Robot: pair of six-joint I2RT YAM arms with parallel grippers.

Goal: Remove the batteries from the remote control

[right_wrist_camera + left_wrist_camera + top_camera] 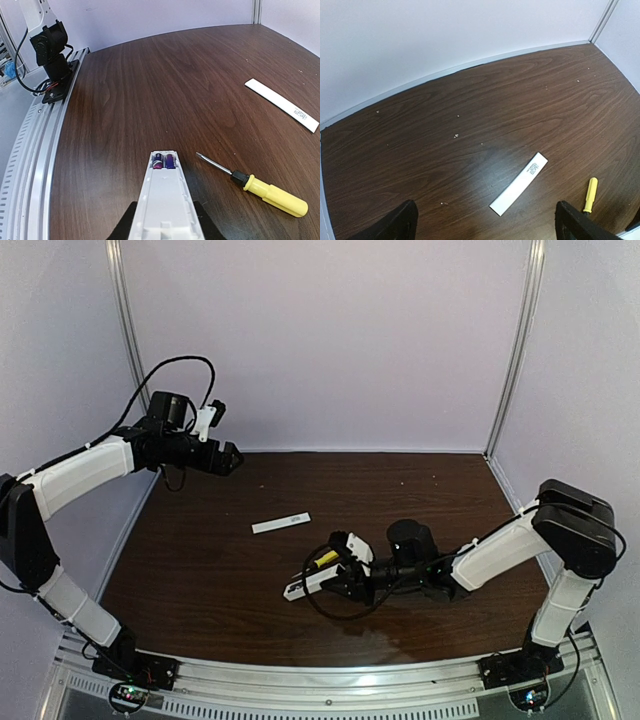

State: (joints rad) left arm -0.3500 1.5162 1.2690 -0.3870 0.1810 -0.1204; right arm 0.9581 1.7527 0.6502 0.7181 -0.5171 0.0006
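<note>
The white remote control (165, 202) lies lengthwise between the jaws of my right gripper (165, 229), which is shut on its sides. Its back is uncovered, and two dark bluish-purple batteries (164, 161) sit side by side in the far end of the compartment. From above, the remote control (300, 587) sticks out left of the right gripper (338, 578), low over the table. My left gripper (226, 456) hangs high at the back left, open and holding nothing; its dark fingertips (395, 225) frame the bottom of the left wrist view.
A yellow-handled screwdriver (270, 194) lies just right of the remote, tip toward it; from above the screwdriver (325, 560) is beside the right gripper. The flat white cover strip (281, 524) lies mid-table, and the strip (519, 184) is under the left wrist camera. The left arm's base (50, 55) stands by the rail.
</note>
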